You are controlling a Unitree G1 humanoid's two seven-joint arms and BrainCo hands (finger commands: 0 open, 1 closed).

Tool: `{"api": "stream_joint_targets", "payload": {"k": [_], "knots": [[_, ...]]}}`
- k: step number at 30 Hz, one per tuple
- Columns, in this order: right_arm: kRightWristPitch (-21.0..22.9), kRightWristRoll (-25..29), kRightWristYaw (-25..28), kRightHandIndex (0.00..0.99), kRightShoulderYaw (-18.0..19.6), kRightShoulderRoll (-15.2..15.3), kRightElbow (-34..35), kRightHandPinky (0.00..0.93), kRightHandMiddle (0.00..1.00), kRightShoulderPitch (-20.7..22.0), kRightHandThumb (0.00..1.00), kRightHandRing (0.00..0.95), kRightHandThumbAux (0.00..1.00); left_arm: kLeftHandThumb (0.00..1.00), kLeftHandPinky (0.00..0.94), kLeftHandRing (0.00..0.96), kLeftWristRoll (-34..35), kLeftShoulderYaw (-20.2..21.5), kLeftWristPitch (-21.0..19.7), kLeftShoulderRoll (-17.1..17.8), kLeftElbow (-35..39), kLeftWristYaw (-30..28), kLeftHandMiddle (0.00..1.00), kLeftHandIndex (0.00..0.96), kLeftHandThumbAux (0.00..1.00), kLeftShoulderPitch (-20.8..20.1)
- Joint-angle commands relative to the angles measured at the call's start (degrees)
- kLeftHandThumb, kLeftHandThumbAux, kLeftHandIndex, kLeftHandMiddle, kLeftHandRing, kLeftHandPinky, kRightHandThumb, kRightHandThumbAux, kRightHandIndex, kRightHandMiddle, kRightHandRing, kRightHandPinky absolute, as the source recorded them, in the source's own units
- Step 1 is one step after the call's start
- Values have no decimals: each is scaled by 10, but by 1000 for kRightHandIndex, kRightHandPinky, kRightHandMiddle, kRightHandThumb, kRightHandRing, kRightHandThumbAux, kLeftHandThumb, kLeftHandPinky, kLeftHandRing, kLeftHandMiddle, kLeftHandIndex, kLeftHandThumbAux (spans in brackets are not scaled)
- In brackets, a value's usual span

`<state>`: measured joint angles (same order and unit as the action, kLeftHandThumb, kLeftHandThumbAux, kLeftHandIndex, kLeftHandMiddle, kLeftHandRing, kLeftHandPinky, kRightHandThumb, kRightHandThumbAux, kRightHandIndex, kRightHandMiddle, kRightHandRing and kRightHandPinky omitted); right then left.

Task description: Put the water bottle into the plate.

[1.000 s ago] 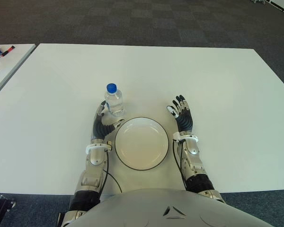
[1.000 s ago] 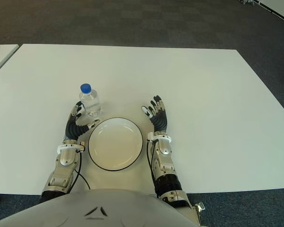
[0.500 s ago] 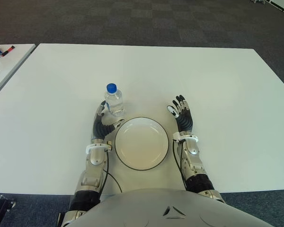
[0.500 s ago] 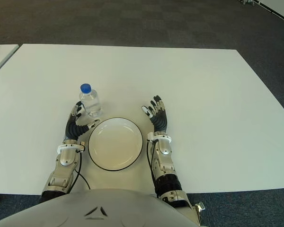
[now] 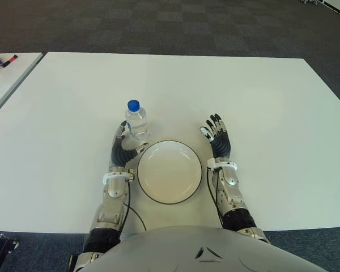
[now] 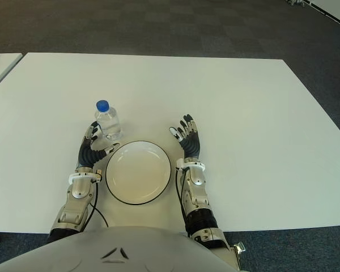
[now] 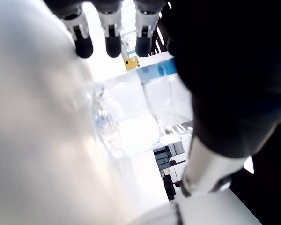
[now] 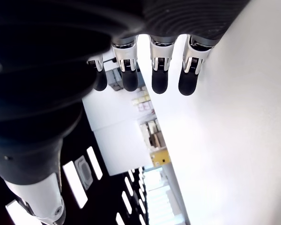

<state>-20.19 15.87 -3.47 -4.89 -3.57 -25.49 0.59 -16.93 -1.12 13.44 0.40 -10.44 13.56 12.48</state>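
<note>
A small clear water bottle (image 5: 136, 121) with a blue cap stands upright on the white table (image 5: 260, 96), just beyond the upper-left rim of a white plate (image 5: 169, 171) with a dark edge. My left hand (image 5: 123, 144) is at the bottle's left and near side, fingers spread and not closed round it; the left wrist view shows the bottle (image 7: 131, 122) close in front of the palm. My right hand (image 5: 217, 136) shows to the right of the plate, fingers extended and holding nothing.
A second white table (image 5: 5, 73) with markers on it stands at the far left, separated by a narrow gap. Dark carpet lies beyond the table's far edge. The plate has nothing in it.
</note>
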Motion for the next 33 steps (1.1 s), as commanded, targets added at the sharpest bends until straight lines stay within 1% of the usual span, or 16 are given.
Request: {"api": "stream_joint_targets", "payload": {"k": [1, 6, 9, 15, 24, 33], "knots": [[19, 1, -9, 72, 0, -76, -29, 118, 92, -6, 30, 82, 776, 0, 32, 35, 8, 2, -13, -9, -6, 12, 55, 77, 880, -2], [14, -4, -11, 72, -1, -74, -33, 113, 91, -4, 40, 80, 771, 0, 53, 42, 19, 8, 1, -19, -11, 23, 62, 82, 887, -5], [12, -6, -11, 71, -2, -73, -36, 112, 90, -3, 47, 79, 766, 0, 63, 48, 26, 10, 19, -23, -18, 31, 67, 86, 892, -7], [7, -6, -9, 71, -2, -71, -41, 114, 90, -1, 65, 79, 760, 0, 72, 56, 30, 9, 38, -26, -27, 39, 72, 90, 894, -9], [4, -5, -5, 70, -2, -69, -43, 116, 89, -1, 76, 77, 761, 0, 91, 64, 29, 7, 49, -29, -35, 47, 78, 94, 890, -10], [4, -4, -2, 72, -2, -67, -43, 120, 91, -2, 81, 80, 762, 0, 95, 75, 25, 7, 48, -32, -41, 60, 87, 105, 882, -12]]}}
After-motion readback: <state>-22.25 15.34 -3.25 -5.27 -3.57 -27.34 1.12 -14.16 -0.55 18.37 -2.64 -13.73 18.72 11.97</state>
